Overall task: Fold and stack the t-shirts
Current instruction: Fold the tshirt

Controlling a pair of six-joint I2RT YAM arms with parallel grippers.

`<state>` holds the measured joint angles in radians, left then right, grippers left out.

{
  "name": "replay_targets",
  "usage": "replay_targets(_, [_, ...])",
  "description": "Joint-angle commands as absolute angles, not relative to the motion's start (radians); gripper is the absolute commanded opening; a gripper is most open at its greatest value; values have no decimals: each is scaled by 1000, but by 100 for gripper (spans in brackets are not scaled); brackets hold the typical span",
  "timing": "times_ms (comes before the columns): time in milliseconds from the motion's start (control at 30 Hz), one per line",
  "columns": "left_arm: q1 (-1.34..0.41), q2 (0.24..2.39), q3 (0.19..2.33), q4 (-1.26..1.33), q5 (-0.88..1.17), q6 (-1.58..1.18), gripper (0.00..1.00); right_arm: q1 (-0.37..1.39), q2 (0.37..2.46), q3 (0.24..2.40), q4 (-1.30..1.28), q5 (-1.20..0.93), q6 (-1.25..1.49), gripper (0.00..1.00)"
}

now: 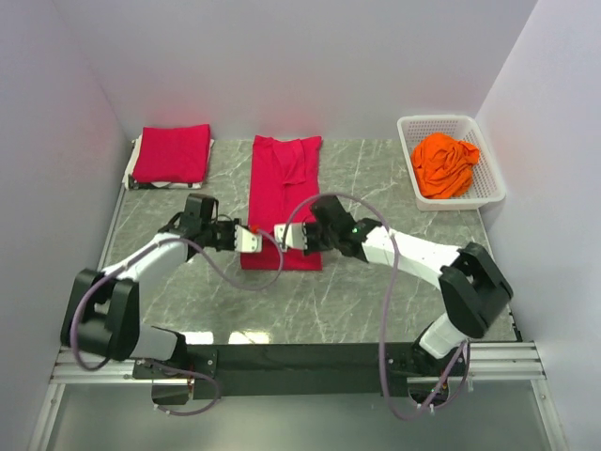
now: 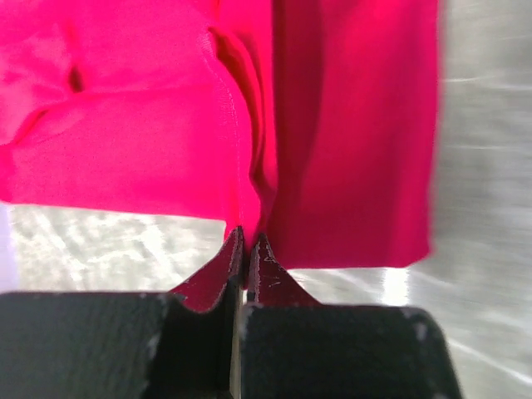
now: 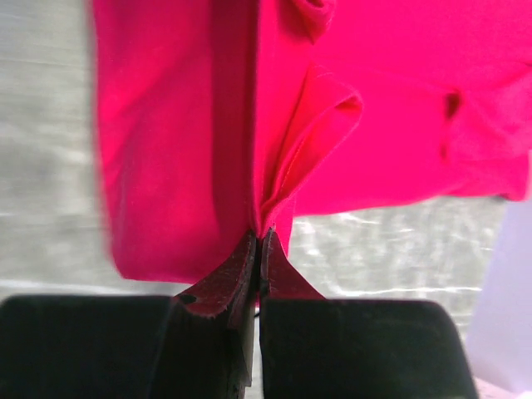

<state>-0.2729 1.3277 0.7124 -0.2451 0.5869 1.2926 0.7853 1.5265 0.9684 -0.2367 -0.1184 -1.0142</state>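
Observation:
A crimson t-shirt (image 1: 284,183) lies as a long narrow strip down the middle of the table, collar end toward the back. My left gripper (image 1: 252,237) and right gripper (image 1: 285,235) meet over its near end, each shut on cloth. In the left wrist view the fingertips (image 2: 248,241) pinch a fold of the red shirt (image 2: 341,125), lifted off the table. The right wrist view shows the same: the tips (image 3: 260,237) clamp a bunched pleat of the shirt (image 3: 174,141). A folded red t-shirt (image 1: 172,153) sits at the back left. An orange t-shirt (image 1: 443,164) lies crumpled in the basket.
The white lattice basket (image 1: 491,183) stands at the back right corner. White walls close in the left, back and right sides. The grey marble tabletop (image 1: 376,282) runs to the black rail at the near edge, where both arm bases sit.

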Motion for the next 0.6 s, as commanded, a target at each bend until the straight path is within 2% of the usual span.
replay_targets(0, [-233,1413,814,-153,623,1333,1,715,1598,1093,-253,-164,-1129,0])
replay_targets(233, [-181,1646,998,-87,652,1342,1,612,1813,1331,-285,-212,-1204,0])
replay_targets(433, [-158,1788,1124,-72,666,1345,1,578,1927,1433,-285,-213,-1229,0])
replay_targets(467, [-156,1801,1134,-69,664,1345,4,577,1936,1439,-285,-207,-1229,0])
replay_targets(500, [-156,1812,1144,-54,654,1344,7,578,1943,1445,-284,-201,-1229,8])
replay_targets(533, [-156,1828,1147,-40,647,1335,11,578,1956,1456,-279,-193,-1223,21])
replay_targets(567, [-155,1833,1152,-34,641,1318,21,577,1960,1460,-272,-178,-1204,33])
